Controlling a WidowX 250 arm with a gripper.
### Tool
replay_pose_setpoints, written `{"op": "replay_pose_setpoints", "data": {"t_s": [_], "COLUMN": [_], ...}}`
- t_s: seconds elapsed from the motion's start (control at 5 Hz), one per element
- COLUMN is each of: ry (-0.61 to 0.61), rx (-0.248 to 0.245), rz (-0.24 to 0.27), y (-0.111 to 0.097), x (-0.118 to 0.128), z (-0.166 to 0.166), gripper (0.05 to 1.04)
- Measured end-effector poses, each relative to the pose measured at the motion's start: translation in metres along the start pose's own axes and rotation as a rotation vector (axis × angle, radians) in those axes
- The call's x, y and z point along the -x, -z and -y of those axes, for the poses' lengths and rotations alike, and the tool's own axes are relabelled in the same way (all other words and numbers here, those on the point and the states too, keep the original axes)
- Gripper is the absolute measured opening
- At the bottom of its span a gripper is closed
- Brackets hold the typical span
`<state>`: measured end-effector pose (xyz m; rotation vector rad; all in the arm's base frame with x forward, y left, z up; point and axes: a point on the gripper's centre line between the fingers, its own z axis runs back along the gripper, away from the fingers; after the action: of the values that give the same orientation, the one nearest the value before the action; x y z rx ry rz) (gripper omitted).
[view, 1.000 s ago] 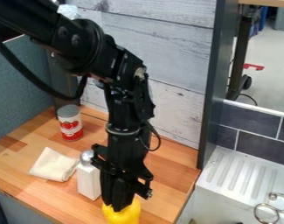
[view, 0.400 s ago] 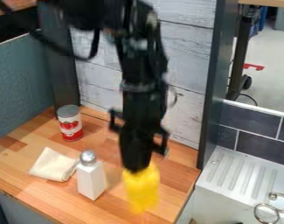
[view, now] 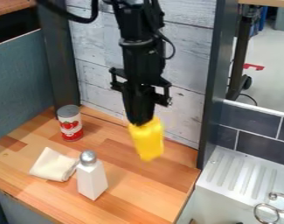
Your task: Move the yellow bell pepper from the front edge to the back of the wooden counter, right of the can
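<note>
The gripper (view: 141, 121) is pinching the yellow object (view: 148, 142) in its jaws, seemingly in a holding-aloft step above the wooden counter (view: 135, 194), any next move calling for a steady grip

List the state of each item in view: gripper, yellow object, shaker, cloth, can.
Gripper: fingers closed on the top end of the yellow object, pointing down.
Yellow object: held, hanging above the wooden counter.
White shaker: upright, silver top on.
Cloth: folded, lying on the counter.
Can: upright, toward the back of the counter.
</note>
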<state>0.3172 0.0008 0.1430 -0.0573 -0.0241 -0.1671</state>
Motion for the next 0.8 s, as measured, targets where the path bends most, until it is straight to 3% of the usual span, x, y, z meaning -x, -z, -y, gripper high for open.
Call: {"op": "replay_pose_setpoints", "data": {"t_s": [0.4, 0.6, 0.8], "ry": [-0.061, -0.091, -0.117], "rx": [-0.067, -0.09, -0.099], "rz": [-0.04, -0.04, -0.073], "y": [0.022, 0.034, 0.047], "x": [-0.029, -0.039, -0.044], "z": [-0.034, -0.05, -0.063], "gripper": [0.111, 0.111, 0.111]}}
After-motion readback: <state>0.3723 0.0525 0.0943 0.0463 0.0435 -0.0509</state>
